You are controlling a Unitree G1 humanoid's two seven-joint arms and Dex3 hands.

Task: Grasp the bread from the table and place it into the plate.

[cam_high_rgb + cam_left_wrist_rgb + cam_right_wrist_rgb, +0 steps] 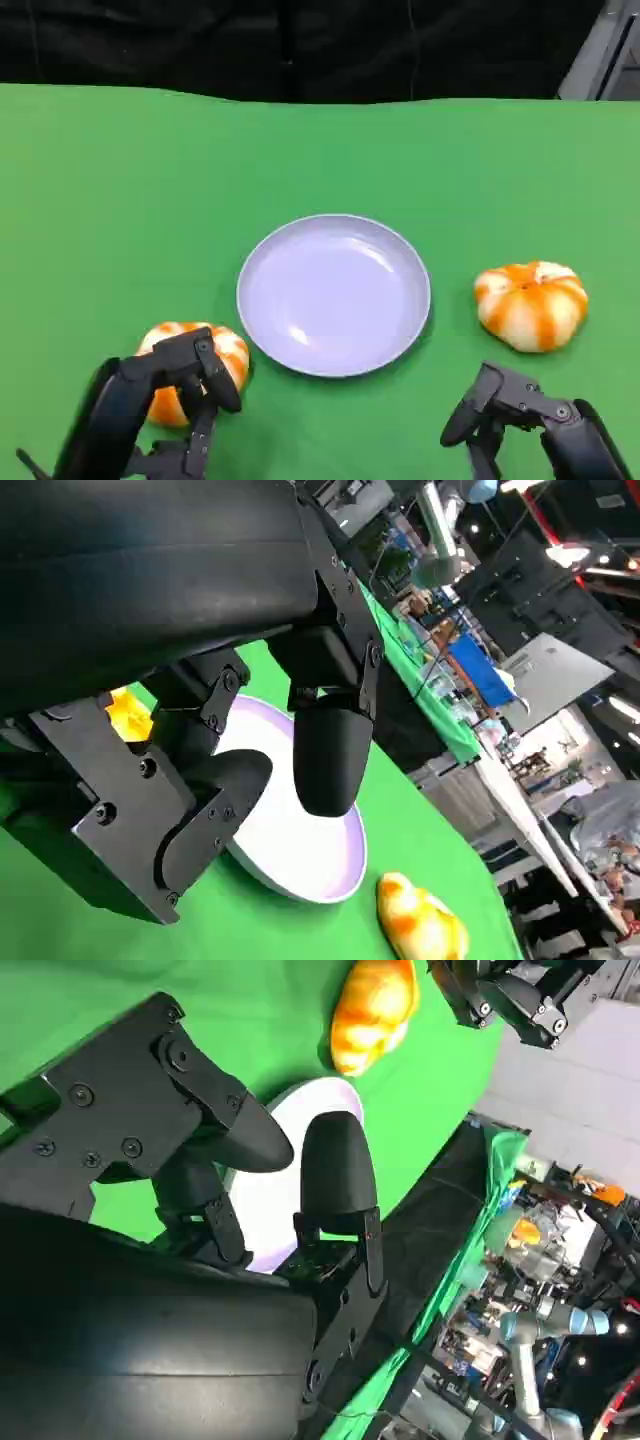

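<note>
Bread is what matters here, and two pieces of it sit on the green table (pixel 320 150), both orange-and-white striped round buns. Starting from the left: the first bun (pixel 210 350) lies at the near left, just beside the plate's lower-left edge, and the robot's left hand (pixel 195 385) is right over it, black fingers draped across the front of the bun. From the head view I honestly can't tell whether the fingers are actually clamped on it or just hovering in front. The left wrist view doesn't settle it either: the fingers (pixel 330 760) are curled with a gap between them, and a bit of orange peeks out behind the hand's frame.

Middle of the table is the plate (pixel 262 255), a pale lavender shallow dish with nothing in it.

To the right of the plate, a little apart from its rim, sits the second bun (pixel 530 303), on the cloth by itself. The right hand (pixel 500 410) is at the near right, below that bun and not touching it, fingers apart and holding nothing.
</note>
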